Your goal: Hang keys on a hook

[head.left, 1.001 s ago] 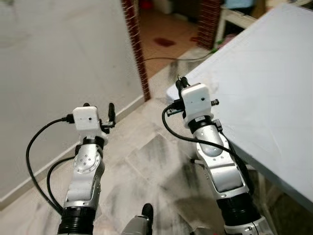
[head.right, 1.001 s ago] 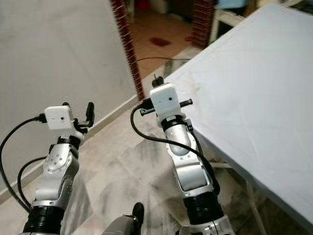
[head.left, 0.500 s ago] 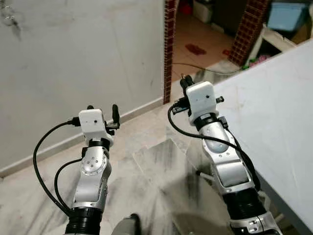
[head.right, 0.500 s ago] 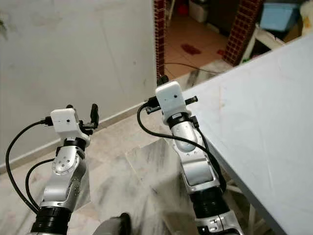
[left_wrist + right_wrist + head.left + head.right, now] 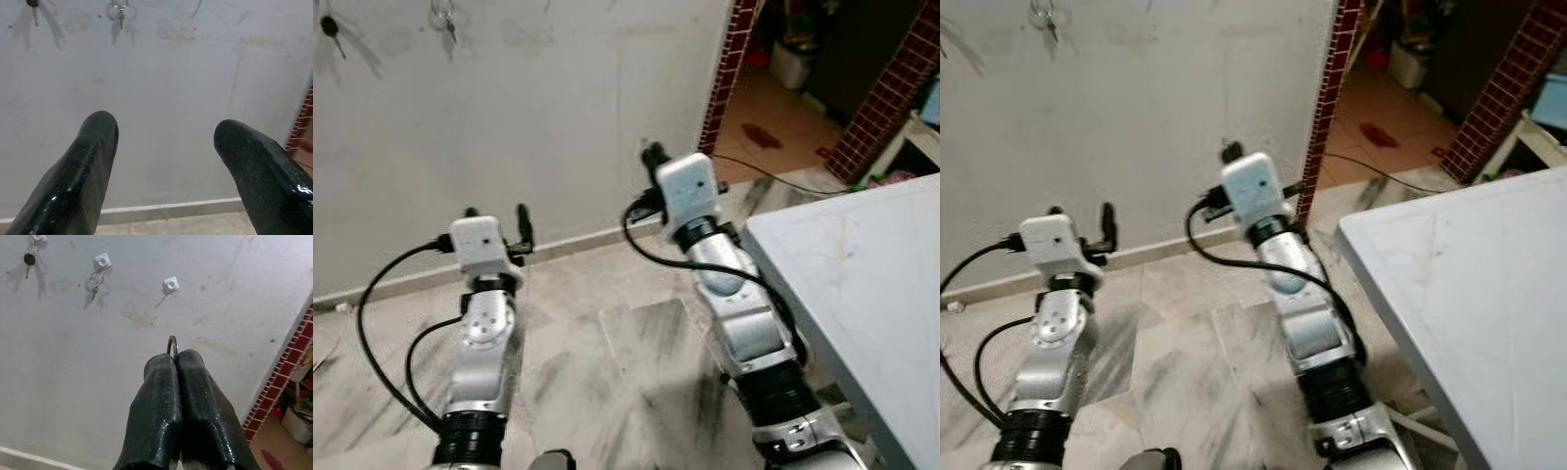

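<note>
Three white hooks on the wall: two carry keys, one sits bare. Right tool pinches a key ring below that bare hook; left tool gapes wide, holding nothing.

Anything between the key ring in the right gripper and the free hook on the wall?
Nothing visible. The right gripper pinches the key ring, and the empty hook sits on the bare wall beyond it. Two other hooks already carry keys.

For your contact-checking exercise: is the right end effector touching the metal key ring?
Touching. The right wrist view shows the right end effector shut, its fingers pinching the key ring, whose loop pokes out between the tips.
</note>
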Available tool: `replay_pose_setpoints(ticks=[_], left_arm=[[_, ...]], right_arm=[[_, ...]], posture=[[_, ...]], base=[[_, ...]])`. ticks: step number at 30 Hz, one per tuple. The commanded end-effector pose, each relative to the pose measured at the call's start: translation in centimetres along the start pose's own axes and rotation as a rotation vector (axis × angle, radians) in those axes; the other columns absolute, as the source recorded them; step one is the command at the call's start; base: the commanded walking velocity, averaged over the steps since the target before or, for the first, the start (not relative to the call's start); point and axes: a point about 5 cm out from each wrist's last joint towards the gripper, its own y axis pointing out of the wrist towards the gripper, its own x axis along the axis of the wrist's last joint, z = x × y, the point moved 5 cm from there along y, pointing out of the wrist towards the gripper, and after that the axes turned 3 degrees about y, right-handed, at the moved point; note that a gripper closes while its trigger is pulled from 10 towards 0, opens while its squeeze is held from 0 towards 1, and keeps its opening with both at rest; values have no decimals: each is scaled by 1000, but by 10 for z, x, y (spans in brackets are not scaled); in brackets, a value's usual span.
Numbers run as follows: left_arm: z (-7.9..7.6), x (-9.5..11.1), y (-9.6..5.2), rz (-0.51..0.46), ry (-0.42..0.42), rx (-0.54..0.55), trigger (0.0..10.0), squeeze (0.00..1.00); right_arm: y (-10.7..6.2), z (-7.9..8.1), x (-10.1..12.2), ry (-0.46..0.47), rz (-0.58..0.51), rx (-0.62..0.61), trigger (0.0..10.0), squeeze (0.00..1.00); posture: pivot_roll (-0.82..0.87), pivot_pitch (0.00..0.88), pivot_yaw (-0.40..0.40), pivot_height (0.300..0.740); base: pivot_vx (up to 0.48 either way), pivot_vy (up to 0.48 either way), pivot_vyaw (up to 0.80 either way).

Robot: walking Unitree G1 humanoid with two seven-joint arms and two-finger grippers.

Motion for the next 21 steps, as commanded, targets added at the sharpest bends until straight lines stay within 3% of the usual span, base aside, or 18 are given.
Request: replay_pose_setpoints(ticks=[1,10,21], left_arm=[[-10,1,0,3,-7,-43,10000,0],[-22,2,1,9,-1,-125,10000,0],[-21,6,1,-5,1,-163,10000,0]], right_arm=[[-2,-7,0,0,-7,-29,10000,0],[-8,-23,-8,31,10,-135,10000,0],[-8,-24,-9,50,12,-160,10000,0]], posture=[[-18,96,-13,740],[-30,114,48,740],[-18,124,65,740]], base=[[0,0,0],[0,0,0],[145,0,0]])
